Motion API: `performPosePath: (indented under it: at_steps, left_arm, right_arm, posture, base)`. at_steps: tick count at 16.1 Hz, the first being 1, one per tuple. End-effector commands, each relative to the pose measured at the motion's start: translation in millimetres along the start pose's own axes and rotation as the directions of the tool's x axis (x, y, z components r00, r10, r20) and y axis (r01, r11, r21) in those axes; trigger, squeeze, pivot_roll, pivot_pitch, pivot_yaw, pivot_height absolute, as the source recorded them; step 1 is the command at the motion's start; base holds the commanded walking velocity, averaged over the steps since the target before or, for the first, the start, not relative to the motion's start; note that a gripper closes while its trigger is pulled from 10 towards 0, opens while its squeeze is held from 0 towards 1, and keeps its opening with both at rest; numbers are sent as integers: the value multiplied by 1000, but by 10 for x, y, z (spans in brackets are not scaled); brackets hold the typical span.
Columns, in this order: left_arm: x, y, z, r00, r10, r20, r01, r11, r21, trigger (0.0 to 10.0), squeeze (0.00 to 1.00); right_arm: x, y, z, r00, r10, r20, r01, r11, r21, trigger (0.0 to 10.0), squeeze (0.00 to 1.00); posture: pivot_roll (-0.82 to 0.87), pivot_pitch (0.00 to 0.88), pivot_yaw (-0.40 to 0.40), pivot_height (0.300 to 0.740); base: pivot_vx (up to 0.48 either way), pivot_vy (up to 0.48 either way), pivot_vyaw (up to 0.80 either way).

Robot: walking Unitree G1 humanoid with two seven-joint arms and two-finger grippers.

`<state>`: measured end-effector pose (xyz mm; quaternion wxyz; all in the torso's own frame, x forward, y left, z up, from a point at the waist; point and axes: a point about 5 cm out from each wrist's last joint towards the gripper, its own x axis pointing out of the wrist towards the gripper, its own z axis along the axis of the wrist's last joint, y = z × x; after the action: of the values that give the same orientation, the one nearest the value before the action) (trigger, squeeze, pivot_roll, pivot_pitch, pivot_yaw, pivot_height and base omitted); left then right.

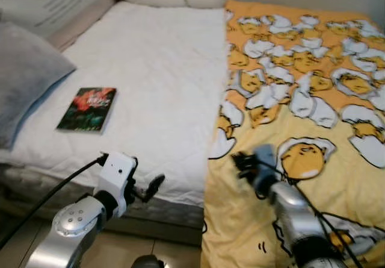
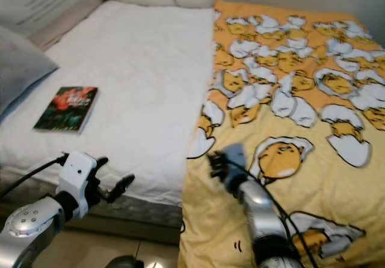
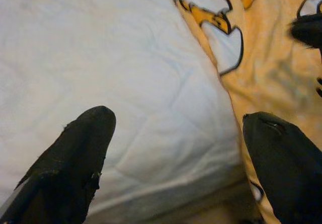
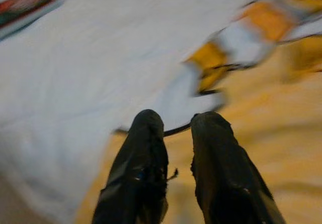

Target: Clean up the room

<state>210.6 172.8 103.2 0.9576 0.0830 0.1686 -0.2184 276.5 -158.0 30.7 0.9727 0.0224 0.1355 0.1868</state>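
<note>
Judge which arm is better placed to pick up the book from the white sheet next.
Left, probably. The book lies on the robot's left side of the bed, and the left end effector hangs open at the mattress edge near it. The right end effector is over the yellow blanket, farther away.

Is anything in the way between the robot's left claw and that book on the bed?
Nothing visible is. Between the left gripper at the bed's near edge and the book lies bare white sheet. The grey pillow sits off to the side.

Soft, even indoor light; head views slightly soft, right wrist view motion-blurred, perhaps mid-move.
</note>
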Motion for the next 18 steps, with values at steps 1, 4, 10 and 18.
performPosePath:
  at_steps: [1,4,10,18]
  left_arm:
    - [3,42,6,999,51,13,-51,999,14,10000,1000]
    - [24,98,18,981,181,68,-176,982,-75,10000,1000]
    - [61,114,-16,980,189,67,-186,981,-54,10000,1000]
    - [12,228,-22,963,261,68,-258,965,-53,10000,1000]
  right_arm:
    - [-23,-41,73,998,-46,29,46,999,21,10000,1000]
    - [-334,-17,15,965,-261,3,260,960,103,10000,1000]
    - [-482,-52,24,940,-339,-32,341,936,90,10000,0]
    - [-435,-111,-13,935,-345,-83,352,932,90,10000,0]
  posture:
    - [76,0,-30,740]
    - [24,0,-3,740]
    - [39,0,1,740]
    - [105,0,-51,740]
  base:
    - [0,0,0]
    - [0,-84,0]
    - [0,-299,0]
    - [0,-367,0]
